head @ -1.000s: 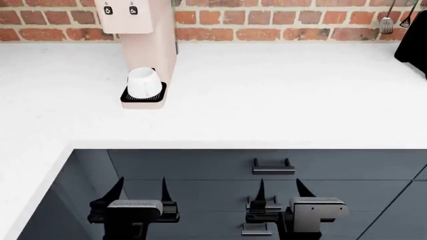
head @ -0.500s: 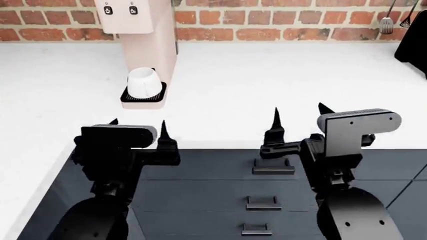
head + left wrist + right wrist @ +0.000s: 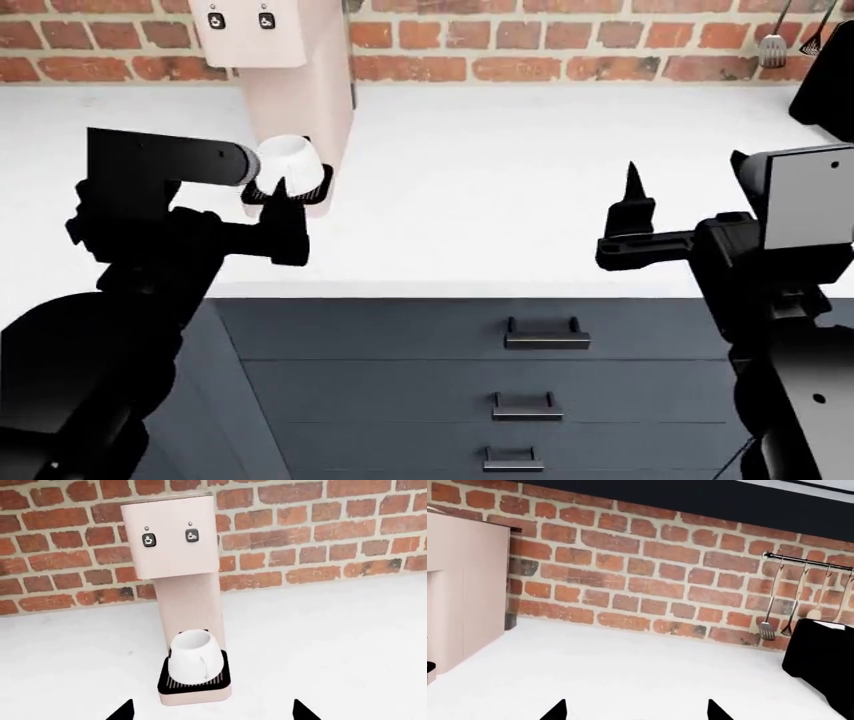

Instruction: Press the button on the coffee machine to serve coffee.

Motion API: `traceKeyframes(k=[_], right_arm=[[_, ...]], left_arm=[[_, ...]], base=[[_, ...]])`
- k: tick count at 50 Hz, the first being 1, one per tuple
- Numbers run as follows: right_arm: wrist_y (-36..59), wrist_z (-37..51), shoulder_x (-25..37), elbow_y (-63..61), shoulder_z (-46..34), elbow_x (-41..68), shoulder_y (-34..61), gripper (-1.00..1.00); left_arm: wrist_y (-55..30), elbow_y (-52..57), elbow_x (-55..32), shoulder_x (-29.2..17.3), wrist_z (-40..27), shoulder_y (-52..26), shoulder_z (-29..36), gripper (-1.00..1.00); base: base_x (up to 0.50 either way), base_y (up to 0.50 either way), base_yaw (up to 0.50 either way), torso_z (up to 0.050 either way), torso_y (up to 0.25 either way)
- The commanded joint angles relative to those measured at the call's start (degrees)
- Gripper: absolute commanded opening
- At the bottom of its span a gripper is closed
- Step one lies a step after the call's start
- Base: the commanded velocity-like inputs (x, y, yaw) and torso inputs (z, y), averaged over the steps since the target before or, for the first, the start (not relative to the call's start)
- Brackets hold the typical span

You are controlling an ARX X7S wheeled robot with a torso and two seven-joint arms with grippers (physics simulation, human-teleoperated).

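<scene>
The pale pink coffee machine [image 3: 300, 90] stands at the back left of the white counter [image 3: 534, 170], against the brick wall. Its two dark icon buttons [image 3: 218, 20] [image 3: 267, 19] sit on the overhanging head. A white cup [image 3: 291, 160] stands on the black drip tray [image 3: 318, 192]. My left gripper [image 3: 230, 190] is open and empty, raised short of the machine, at about the height of the buttons. In the left wrist view the machine [image 3: 180, 555], buttons [image 3: 149, 540] [image 3: 192, 536] and cup [image 3: 191, 655] face the gripper [image 3: 212, 712]. My right gripper [image 3: 683, 185] is open and empty over the counter's right side.
Dark drawers with handles [image 3: 547, 333] lie below the counter's front edge. Utensils [image 3: 774, 40] hang on the wall at the far right above a black object [image 3: 827, 90]; both show in the right wrist view [image 3: 770, 615] [image 3: 820, 660].
Both arms have risen from in front of the drawers to above the counter. The left gripper moved forward and left towards the machine; the right moved to the right.
</scene>
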Motion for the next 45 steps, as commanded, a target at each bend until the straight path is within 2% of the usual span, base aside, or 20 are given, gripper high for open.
traceKeyframes(k=[1,6,22,33,35,38,42,45], right_arm=[[3.41,-1.14,2.33,-0.13,0.9,0.35,1.93,1.0],[2.46,-1.04,2.55,-1.38,1.35,0.28,1.16,1.0],[1.31,-0.73,1.44,-0.97,0.9,0.79,-0.73,1.0],[1.83,-0.29,0.97,-1.51,1.14,0.95,-1.38,1.0],[1.98,-0.28,1.14,-1.56,0.92,0.98,-1.12,1.0],[1.3,-0.18,0.96,-1.0,0.85,1.02,-1.27,1.0],[1.56,-0.19,1.01,-0.46,0.61,1.17,-0.63,1.0],[1.53,-0.14,1.07,-0.23,0.73,1.2,-0.51,1.0]], left_arm=[[-3.6,-1.99,-10.06,-3.62,-6.56,-6.35,-1.47,1.0],[-3.18,-1.61,-12.19,-4.07,-8.47,-4.92,-1.94,1.0],[-1.44,-2.37,-13.28,-3.91,-10.73,-3.83,-1.48,1.0],[-3.25,-0.3,-16.13,-5.11,-11.77,-3.22,-4.52,1.0],[-3.7,-0.42,-20.49,-6.63,-14.41,-4.14,-5.52,1.0],[-3.66,-1.13,-31.13,-8.38,-22.78,-5.34,-6.57,1.0],[-3.58,-1.43,-39.19,-9.92,-28.92,-5.48,-7.02,1.0],[-2.98,-2.19,-41.18,-10.33,-30.88,-5.84,-6.48,1.0]], base=[[0.0,0.0,0.0,0.0,0.0],[0.11,0.0,0.0,0.0,0.0],[0.44,0.0,0.0,0.0,0.0],[0.27,0.0,0.0,0.0,0.0],[0.22,0.0,0.0,0.0,0.0],[0.23,0.0,0.0,0.0,0.0],[0.16,0.0,0.0,0.0,0.0],[0.0,0.0,0.0,0.0,0.0]])
